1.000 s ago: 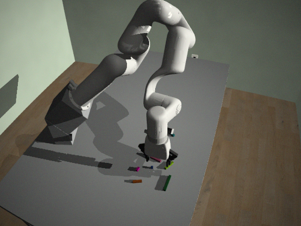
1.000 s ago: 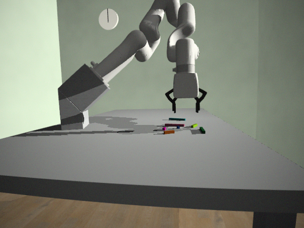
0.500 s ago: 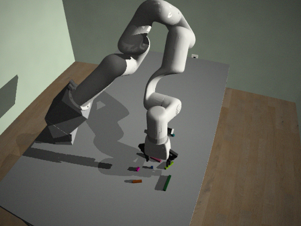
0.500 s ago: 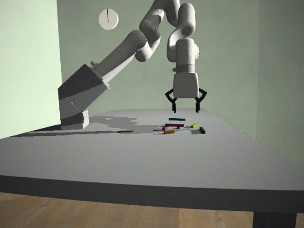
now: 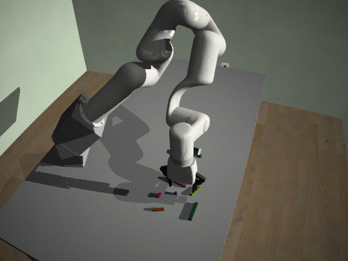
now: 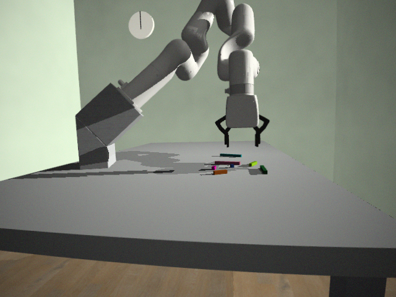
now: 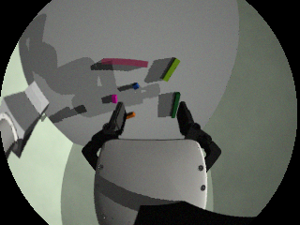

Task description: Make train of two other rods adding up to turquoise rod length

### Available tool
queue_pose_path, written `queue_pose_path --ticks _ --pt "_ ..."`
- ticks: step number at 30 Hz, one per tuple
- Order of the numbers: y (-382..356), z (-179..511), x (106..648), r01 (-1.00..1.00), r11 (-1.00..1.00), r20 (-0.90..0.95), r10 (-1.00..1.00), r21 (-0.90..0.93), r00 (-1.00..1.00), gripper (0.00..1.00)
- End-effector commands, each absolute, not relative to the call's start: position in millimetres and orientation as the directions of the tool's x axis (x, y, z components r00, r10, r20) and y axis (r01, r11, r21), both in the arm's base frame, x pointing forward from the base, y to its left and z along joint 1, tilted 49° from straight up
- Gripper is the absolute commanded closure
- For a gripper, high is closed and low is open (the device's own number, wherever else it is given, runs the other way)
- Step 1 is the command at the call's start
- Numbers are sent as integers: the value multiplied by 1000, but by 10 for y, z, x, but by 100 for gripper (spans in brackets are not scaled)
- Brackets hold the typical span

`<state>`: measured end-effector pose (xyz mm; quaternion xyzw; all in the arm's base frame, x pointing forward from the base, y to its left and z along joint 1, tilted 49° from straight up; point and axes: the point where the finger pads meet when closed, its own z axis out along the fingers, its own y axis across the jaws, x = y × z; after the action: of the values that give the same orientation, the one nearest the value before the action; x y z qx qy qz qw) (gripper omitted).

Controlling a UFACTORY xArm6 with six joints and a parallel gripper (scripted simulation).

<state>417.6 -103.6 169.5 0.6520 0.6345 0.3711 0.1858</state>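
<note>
Seen from the top view, spread on the table [image 5: 98, 224] [image 6: 192, 207] [image 7: 141, 23] around the cube [image 5: 175, 192] [image 6: 232, 166] [image 7: 136, 86]: at nine o'clock, the stub [image 5: 159, 194] [image 6: 213, 167] [image 7: 114, 98]; at one, the middle rod [image 5: 180, 184] [image 6: 227, 163] [image 7: 124, 62], with the back rod [image 5: 200, 156] [image 6: 230, 155] well beyond; at three, the side rod [image 5: 196, 191] [image 6: 252, 164] [image 7: 172, 69]; between four and five, the front-right rod [image 5: 193, 211] [image 6: 263, 169] [image 7: 175, 105]; between seven and eight, the front-left rod [image 5: 158, 209] [image 6: 220, 172] [image 7: 131, 115].

Between the earlier pictures and now, no change can be made out in the top or exterior view, no shift towards twelve, three, six or nine o'clock
</note>
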Motion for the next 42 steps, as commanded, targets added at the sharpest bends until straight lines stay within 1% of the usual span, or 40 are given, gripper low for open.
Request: queue_pose_path --ticks 1,5,10,20,22,23,30,37,39,40,42 --pt "-1043 1702 4179 689 -135 254 964 712 -74 0" --pt "-1050 1700 4180 691 -164 275 960 704 -53 0" --pt "-1094 1690 4187 690 -331 395 916 644 70 0" --pt "-1154 1676 4196 653 -543 540 808 528 236 0" --pt "-1154 1676 4196 653 -543 540 808 528 236 0" --pt "-1173 1672 4198 633 -602 578 765 486 284 0" --pt "-1214 1662 4203 579 -719 649 656 385 384 0" --pt "-1259 1651 4207 503 -823 707 521 265 479 0" --pt "-1259 1651 4207 503 -823 707 521 265 479 0" --pt "-1278 1646 4209 466 -859 724 458 212 515 0" --pt "-1288 1644 4209 445 -877 732 422 182 534 0"
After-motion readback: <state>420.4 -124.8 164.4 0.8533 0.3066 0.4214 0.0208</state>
